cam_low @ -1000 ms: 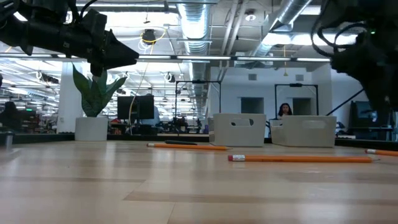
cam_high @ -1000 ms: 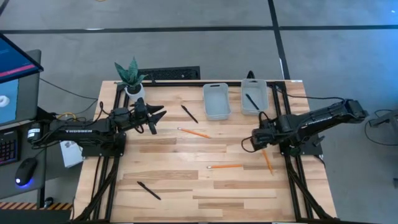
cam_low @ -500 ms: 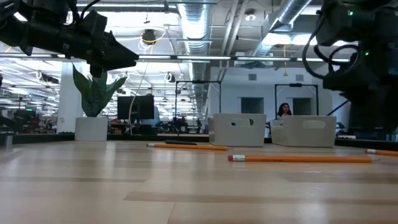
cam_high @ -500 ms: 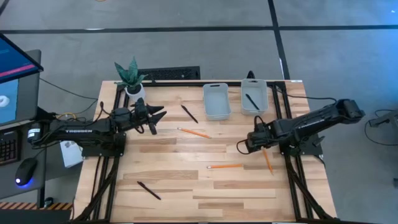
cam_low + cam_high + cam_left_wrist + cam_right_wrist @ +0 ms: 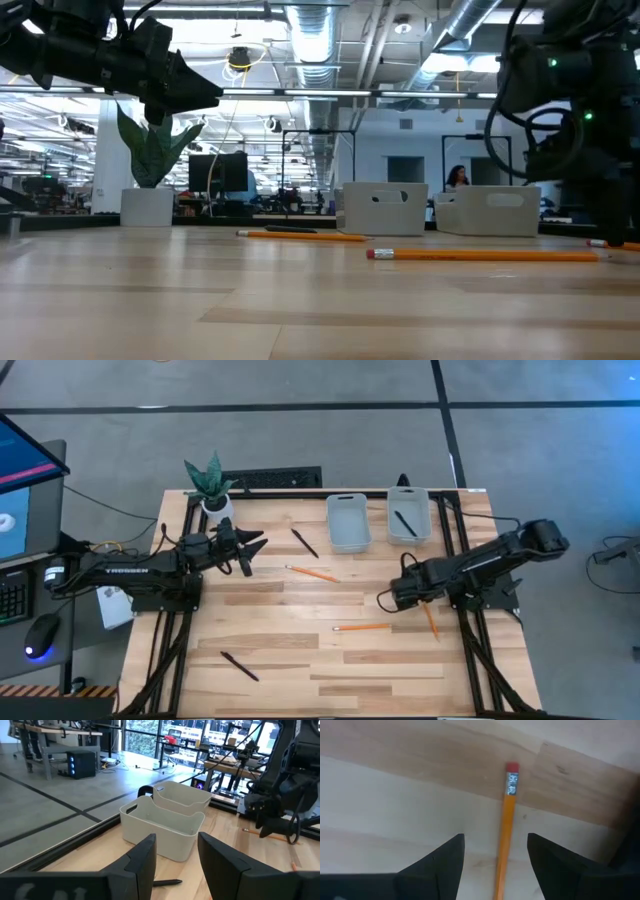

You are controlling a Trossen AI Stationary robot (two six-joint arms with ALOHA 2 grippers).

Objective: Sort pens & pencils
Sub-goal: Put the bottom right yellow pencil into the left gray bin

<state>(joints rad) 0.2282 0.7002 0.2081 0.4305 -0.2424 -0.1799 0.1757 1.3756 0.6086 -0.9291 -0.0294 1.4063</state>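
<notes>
Since a second ago the right arm has drawn in toward the table's middle and dipped nearer the wood, while the left arm has not stirred. Going left to right: the left gripper (image 5: 252,550) hangs above the far left part of the table (image 5: 260,650), close to the potted plant (image 5: 210,485), its fingers (image 5: 145,857) parted with nothing between them. Near the front left lies one black pen (image 5: 239,666); a second pen (image 5: 304,542) lies just beyond the left gripper toward the bins. One pencil (image 5: 311,573) rests a little past the table's middle on the left side, another pencil (image 5: 362,627) lies across the middle toward the front, and a third pencil (image 5: 430,618) lies beside the right arm's base. At the back stand two pale bins: the left bin (image 5: 348,523) looks empty, and the right bin (image 5: 408,518) holds a third pen (image 5: 404,522). The right gripper (image 5: 421,595) hovers low just above the end of the third pencil, fingers (image 5: 442,865) spread wide; its wrist view shows the pencil's eraser end lying on the wood between the two fingers, not yet pinched. So the step in hand looks like fetching this pencil, with most of the sorting yet to do. Next the gripper would need to settle the last bit down, straddle the shaft squarely, and close on it before lifting, likely toward the empty bin.
</notes>
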